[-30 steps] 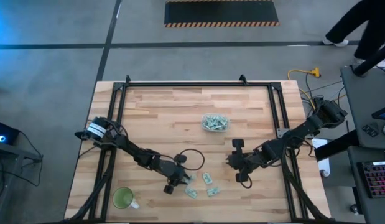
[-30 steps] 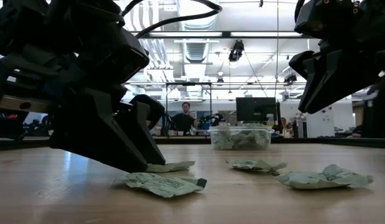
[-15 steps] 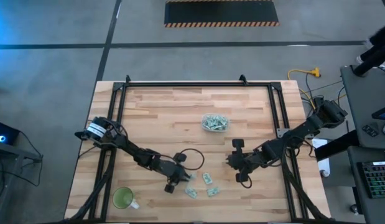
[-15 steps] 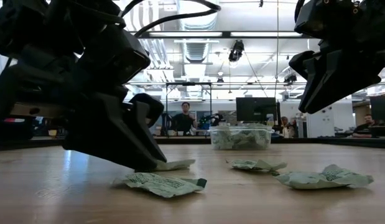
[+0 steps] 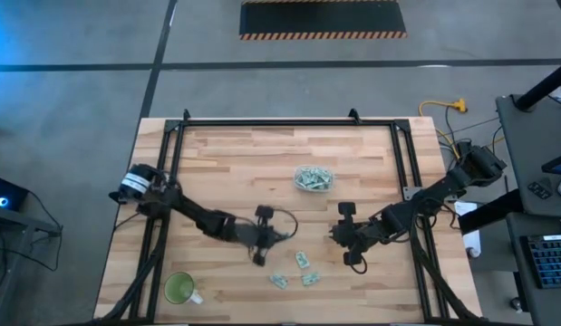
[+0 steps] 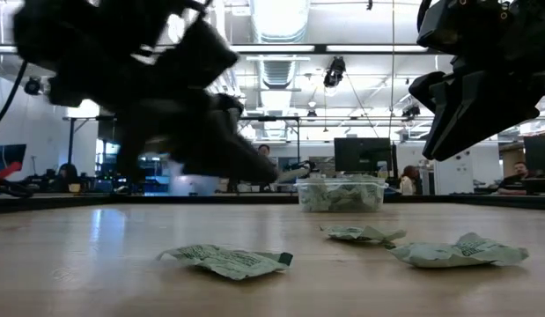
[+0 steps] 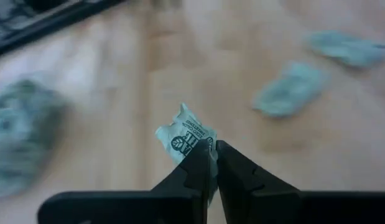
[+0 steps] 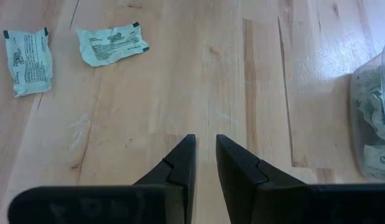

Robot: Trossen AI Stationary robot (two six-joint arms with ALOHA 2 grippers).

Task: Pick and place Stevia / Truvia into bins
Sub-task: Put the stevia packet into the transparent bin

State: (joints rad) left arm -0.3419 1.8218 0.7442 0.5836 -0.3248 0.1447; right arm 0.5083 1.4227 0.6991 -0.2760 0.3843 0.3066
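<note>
My left gripper (image 7: 211, 146) is shut on one pale green and white sachet (image 7: 186, 134) and hangs above the table, near its middle (image 5: 278, 237), blurred in the low view (image 6: 254, 163). Three more sachets lie flat on the wood near the near edge (image 5: 278, 281), (image 5: 302, 260), (image 5: 309, 278). The clear tub (image 5: 314, 178), holding several sachets, stands toward the far side (image 6: 340, 194). My right gripper (image 8: 206, 140) hovers over bare wood (image 5: 334, 237), to the right of the loose sachets, with a narrow gap between its fingers. My left gripper pinches the sachet between its two fingertips (image 7: 201, 155) by one end (image 7: 197, 144). The rest of the sachet sticks out past the fingertips. It is lifted clear of the table.
A green cup with a handle (image 5: 180, 290) stands at the near left corner. A black frame runs along the table's left, far and right sides (image 5: 262, 122). Bare wood lies between the loose sachets and the tub. People and desks show in the room beyond.
My left gripper has risen from the table and moved toward the far edge and slightly right, carrying one sachet up from the group. That sachet has been lifted clear; the other three have stayed where they were.
</note>
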